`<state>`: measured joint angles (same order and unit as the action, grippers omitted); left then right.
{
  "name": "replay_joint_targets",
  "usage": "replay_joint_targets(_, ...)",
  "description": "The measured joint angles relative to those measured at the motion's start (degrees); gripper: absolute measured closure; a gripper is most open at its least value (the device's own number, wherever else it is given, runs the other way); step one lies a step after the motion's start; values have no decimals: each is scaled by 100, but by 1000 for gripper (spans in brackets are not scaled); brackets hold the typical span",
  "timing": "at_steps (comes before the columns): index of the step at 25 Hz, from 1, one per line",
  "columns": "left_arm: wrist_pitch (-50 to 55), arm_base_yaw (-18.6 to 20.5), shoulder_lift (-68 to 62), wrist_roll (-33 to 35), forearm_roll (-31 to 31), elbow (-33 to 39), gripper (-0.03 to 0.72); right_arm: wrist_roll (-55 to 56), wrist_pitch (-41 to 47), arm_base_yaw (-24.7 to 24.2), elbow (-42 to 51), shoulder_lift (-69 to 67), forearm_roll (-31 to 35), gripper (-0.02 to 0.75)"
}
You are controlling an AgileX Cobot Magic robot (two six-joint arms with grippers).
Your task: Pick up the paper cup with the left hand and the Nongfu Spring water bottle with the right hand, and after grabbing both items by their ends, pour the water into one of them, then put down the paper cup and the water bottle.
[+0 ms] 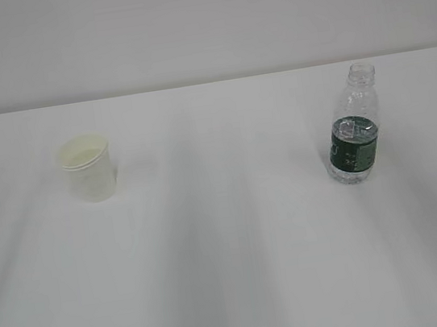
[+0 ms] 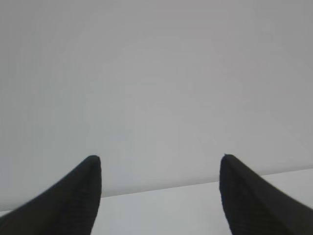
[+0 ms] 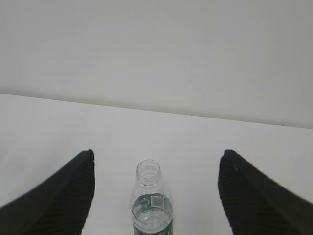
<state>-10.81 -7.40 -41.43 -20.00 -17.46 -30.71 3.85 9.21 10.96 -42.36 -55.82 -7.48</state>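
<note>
both arms sit out of the exterior shot, bar a black bit of the right one at the edge; left hand (image 2: 159, 196) and right hand (image 3: 156, 191) gape empty. bottle (image 1: 352, 126) stands uncapped, well right of the cup (image 1: 89, 166) on the table (image 1: 234, 275).

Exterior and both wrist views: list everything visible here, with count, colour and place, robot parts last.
paper cup: one, white with cream inside, upright on the left of the table.
Nongfu Spring water bottle: one, clear with dark green label, capless, upright on the right; in the right wrist view it stands between the fingers, ungripped.
water: clear, inside the bottle.
table: one, white, under both items.
wall: pale grey, behind the table.
left hand: one, black, open, nothing between its fingers.
right hand: one, black, open, facing the bottle.
</note>
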Motion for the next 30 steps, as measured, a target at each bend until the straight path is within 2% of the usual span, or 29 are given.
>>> replay_joint_targets(14,1343,0,1308,0,0,0,149,-10,1442,0,0,1401,0,150)
replay_joint_targets(30,3082,0,2830,0,0,-91,150,-10,2406,0,0,2574,19,150)
